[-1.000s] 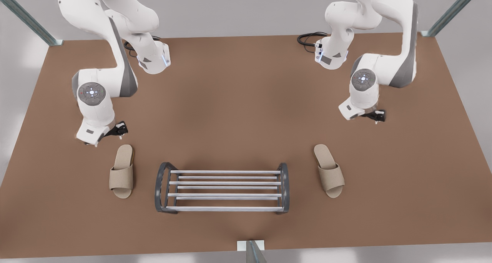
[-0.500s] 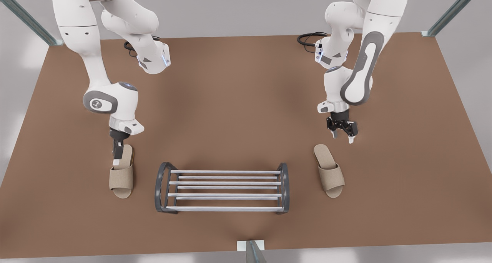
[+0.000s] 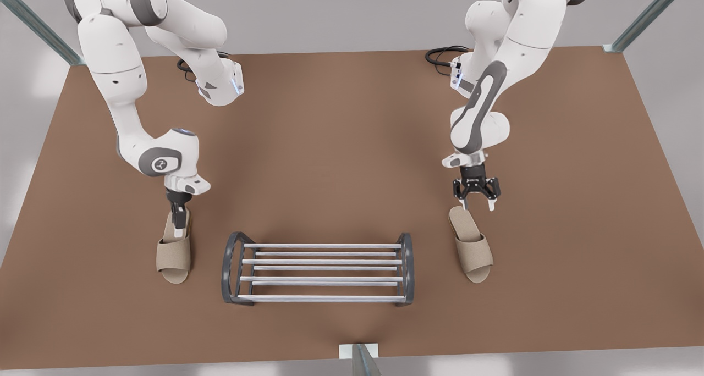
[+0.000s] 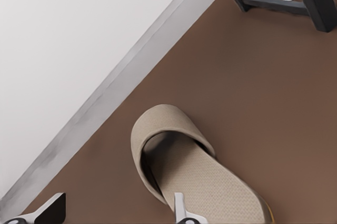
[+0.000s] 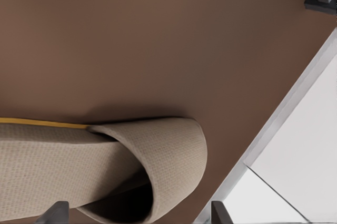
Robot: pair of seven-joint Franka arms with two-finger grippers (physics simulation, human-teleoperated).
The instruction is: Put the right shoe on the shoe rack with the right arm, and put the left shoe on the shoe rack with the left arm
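— Where are the shoes now?

— Both lie flat on the counter (image 3: 341,145), one on each side of the shoe rack (image 3: 319,271). The right shoe (image 3: 175,258) is on the front view's left, the left shoe (image 3: 474,252) on the front view's right. Nothing is on the rack yet.

— And the arms?

— The right end effector (image 3: 177,230) hangs low over the insole of its shoe, fingers spread wide and empty. The left end effector (image 3: 476,203) is at the heel of the other one, also wide and empty — one finger over the insole, the other outside the shoe.

— Will they be hard to lift?

— I think not. Fabric slippers look light and soft, so they can bend. I would pinch the sole edge or the wide strap, not the thin heel tip.
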